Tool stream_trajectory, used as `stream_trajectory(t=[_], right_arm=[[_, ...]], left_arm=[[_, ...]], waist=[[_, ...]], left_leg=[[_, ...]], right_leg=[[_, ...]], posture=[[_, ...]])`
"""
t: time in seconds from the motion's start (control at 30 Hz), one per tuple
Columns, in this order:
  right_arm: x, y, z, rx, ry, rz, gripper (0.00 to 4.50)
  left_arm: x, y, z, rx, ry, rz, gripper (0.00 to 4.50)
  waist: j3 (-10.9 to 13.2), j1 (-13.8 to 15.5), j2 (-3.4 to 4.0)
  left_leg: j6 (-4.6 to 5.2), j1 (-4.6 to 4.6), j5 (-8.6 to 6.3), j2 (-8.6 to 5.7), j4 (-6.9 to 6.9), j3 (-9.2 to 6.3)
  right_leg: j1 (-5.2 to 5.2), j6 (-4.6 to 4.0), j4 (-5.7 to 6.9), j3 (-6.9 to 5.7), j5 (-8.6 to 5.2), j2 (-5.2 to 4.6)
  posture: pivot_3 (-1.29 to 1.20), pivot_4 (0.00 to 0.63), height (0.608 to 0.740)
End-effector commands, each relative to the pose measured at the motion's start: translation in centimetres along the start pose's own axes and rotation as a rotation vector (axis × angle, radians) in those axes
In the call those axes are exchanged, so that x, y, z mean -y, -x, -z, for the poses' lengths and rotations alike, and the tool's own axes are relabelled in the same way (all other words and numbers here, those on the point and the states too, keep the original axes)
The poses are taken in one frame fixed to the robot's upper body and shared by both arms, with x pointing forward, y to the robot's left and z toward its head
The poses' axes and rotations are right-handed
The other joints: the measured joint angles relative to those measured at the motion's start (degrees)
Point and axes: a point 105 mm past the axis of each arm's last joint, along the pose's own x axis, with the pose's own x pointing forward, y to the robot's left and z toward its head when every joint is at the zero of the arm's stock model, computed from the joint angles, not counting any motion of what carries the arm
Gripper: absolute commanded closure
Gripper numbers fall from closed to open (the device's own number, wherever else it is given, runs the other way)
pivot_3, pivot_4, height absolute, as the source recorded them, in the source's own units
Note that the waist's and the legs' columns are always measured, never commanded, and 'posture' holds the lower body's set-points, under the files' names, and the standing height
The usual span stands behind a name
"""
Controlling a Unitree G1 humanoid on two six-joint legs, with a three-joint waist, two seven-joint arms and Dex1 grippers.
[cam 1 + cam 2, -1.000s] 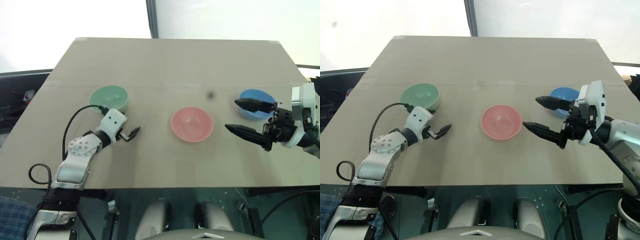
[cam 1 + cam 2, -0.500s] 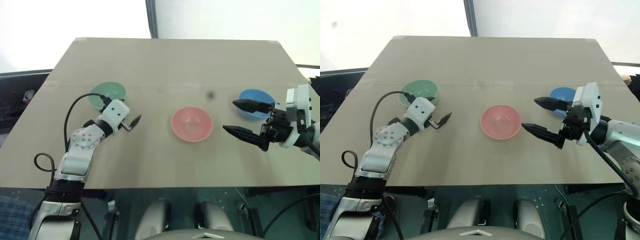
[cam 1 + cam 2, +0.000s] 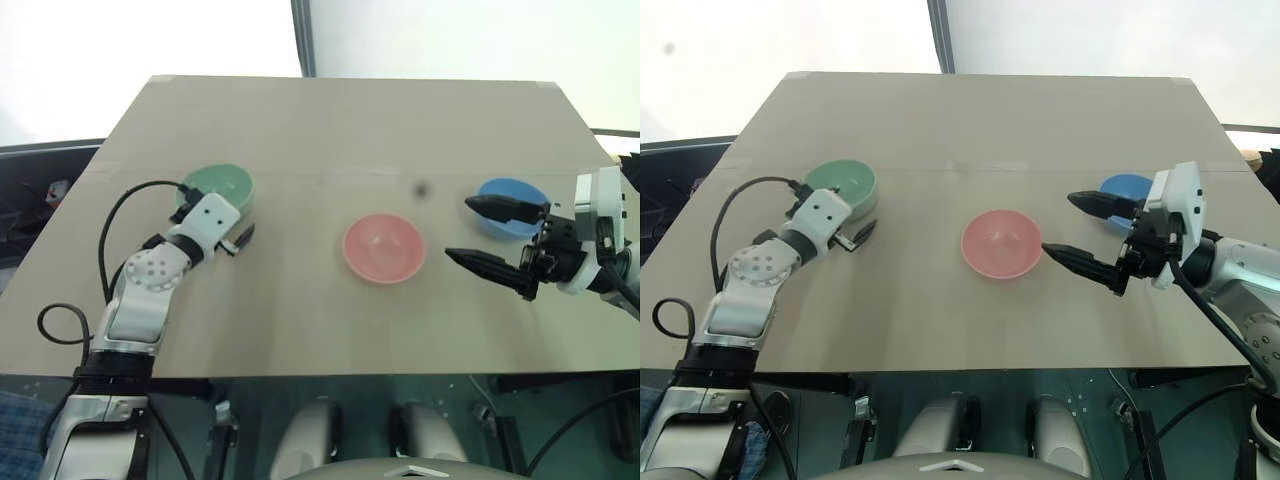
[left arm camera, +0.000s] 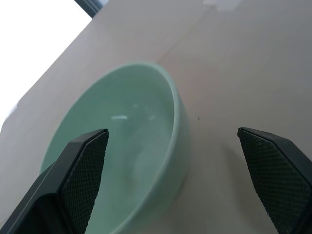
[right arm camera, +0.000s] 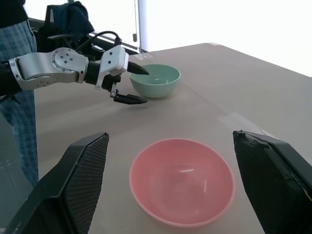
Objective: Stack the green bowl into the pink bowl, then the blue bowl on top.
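Green bowl (image 3: pixel 219 187) waiting at the spread-fingered left gripper (image 3: pixel 238 238).
Right gripper (image 3: pixel 490 236) hovering empty, fingers parted; a shallow rim pinch risks tipping it.

Bare table (image 3: pixel 300 130) around separated bowls

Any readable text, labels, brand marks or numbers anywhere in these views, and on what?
None. The green bowl, pink bowl and blue bowl are plain, and the table carries no print.
No marking can be read on the left claw or the right claw.
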Motion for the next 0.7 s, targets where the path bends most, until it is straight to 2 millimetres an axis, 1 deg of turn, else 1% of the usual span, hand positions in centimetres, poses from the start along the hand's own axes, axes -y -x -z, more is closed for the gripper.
stream_trajectory(t=[0.03,0.13,0.23,0.27,0.3,0.4,0.43,0.5,0.53,0.57,0.63,0.7], right_arm=[[-0.4,0.1,-1.0,0.022,0.041,-0.008,0.22],[-0.4,0.2,-1.2,0.027,0.045,-0.006,0.22],[-0.3,0.4,-1.4,0.041,0.046,-0.002,0.22],[-0.4,0.4,-1.5,0.047,0.045,-0.002,0.00],[-0.4,0.5,-1.6,0.054,0.045,-0.001,0.00],[-0.5,0.5,-1.9,0.073,0.051,0.004,0.00],[-0.5,0.6,-2.0,0.078,0.052,0.006,0.00],[-0.4,0.6,-2.1,0.083,0.055,0.011,0.00],[-0.4,0.6,-2.1,0.085,0.056,0.012,0.00],[-0.4,0.6,-2.1,0.086,0.057,0.014,0.00],[-0.5,0.6,-2.1,0.087,0.058,0.014,0.00],[-0.4,0.6,-2.1,0.087,0.060,0.017,0.00]], left_arm=[[-0.3,0.2,0.6,-0.047,-0.006,0.020,0.00],[0.0,0.0,1.3,-0.092,0.003,0.057,0.00],[-0.3,-0.2,1.6,-0.113,0.031,0.053,0.00],[-0.4,-0.3,1.6,-0.115,0.038,0.050,0.40],[-0.6,-0.4,1.6,-0.116,0.042,0.049,0.56],[-0.5,-0.6,1.6,-0.117,0.043,0.060,1.65],[-0.5,-0.7,1.6,-0.116,0.043,0.062,1.92],[-0.5,-0.8,1.5,-0.113,0.042,0.063,2.93],[-0.6,-0.9,1.4,-0.111,0.041,0.063,3.17],[-0.6,-1.0,1.3,-0.107,0.040,0.064,3.72],[-0.6,-1.1,1.0,-0.096,0.038,0.067,4.41],[-0.5,-1.3,0.5,-0.079,0.038,0.076,4.47]], waist=[[0.0,0.0,0.00],[0.0,0.0,-0.02],[0.0,0.0,-0.04],[0.0,0.0,-0.05],[0.0,0.0,-0.05],[0.0,-0.1,-0.06],[0.0,-0.1,-0.05],[0.0,-0.1,-0.06],[0.0,-0.1,-0.06],[-0.1,0.0,-0.07],[-0.1,0.1,-0.07],[-0.2,0.0,0.02]], left_leg=[[0.00,0.00,0.00,0.00,0.00,0.00],[0.00,0.00,0.00,0.00,0.01,0.00],[0.02,0.01,-0.01,0.01,0.05,0.00],[0.11,0.01,-0.06,0.01,0.07,0.00],[0.14,0.01,-0.08,0.01,0.08,0.00],[0.13,0.02,-0.08,0.01,0.09,0.00],[0.12,0.02,-0.07,0.02,0.10,0.00],[0.11,0.02,-0.07,0.02,0.10,0.00],[0.11,0.01,-0.07,0.01,0.10,0.00],[0.11,0.01,-0.06,0.01,0.10,0.00],[0.12,0.01,-0.07,0.01,0.12,0.00],[0.13,0.02,-0.07,0.00,0.13,0.01]], right_leg=[[0.00,0.00,0.00,0.00,0.00,0.00],[0.00,0.00,0.01,0.00,0.00,0.00],[0.00,0.00,0.06,0.00,0.00,0.00],[0.00,0.00,0.08,0.00,0.00,0.00],[0.01,0.00,0.09,0.00,0.00,0.00],[0.00,0.00,0.12,0.00,0.00,0.00],[0.00,0.00,0.12,0.00,0.00,0.00],[0.00,0.00,0.13,0.00,0.00,0.00],[0.00,0.00,0.13,0.00,0.00,0.00],[0.00,0.00,0.12,0.00,0.00,0.00],[0.00,0.00,0.13,0.00,0.00,0.00],[0.02,0.00,0.13,0.01,0.00,-0.02]], posture=[[0.00,0.150,0.740],[0.00,0.150,0.740],[0.00,0.150,0.740],[0.00,0.150,0.740],[0.00,0.150,0.740],[0.00,0.150,0.740],[0.00,0.150,0.740],[0.00,0.150,0.740],[0.00,0.150,0.740],[0.00,0.150,0.740],[0.00,0.150,0.740],[0.00,0.150,0.740]])
